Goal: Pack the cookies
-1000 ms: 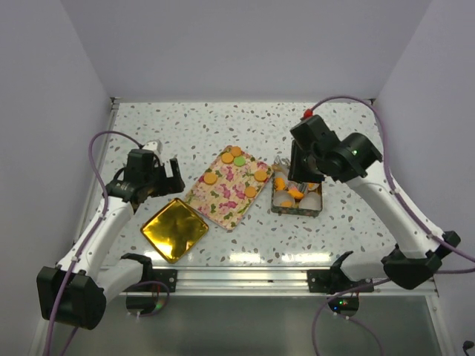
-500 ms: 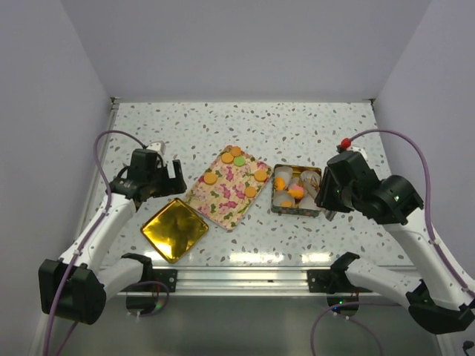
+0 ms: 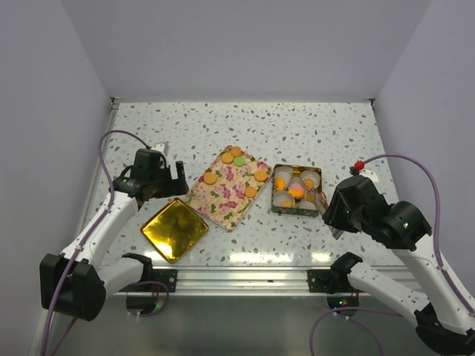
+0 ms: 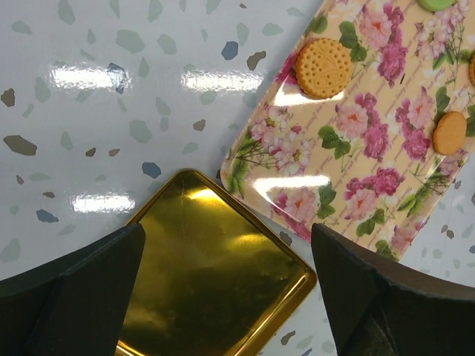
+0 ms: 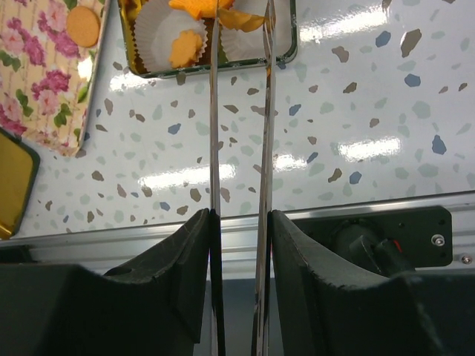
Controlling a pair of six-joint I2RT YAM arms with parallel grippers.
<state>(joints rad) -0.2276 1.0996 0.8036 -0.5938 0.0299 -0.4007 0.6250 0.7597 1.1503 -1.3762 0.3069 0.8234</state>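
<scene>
Right claw point(image 5: 239, 215), tongs point(image 5: 213, 133) by orange cookies point(image 5: 184, 48)

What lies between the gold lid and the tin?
The floral tray, holding loose cookies, sits between the gold lid and the tin, shown in the top view.

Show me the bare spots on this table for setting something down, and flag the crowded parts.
Free: the far strip of table behind the floral tray and tin; the near strip in front of the tin. Crowded: mid-table, where gold lid, tray and tin sit close together.
</scene>
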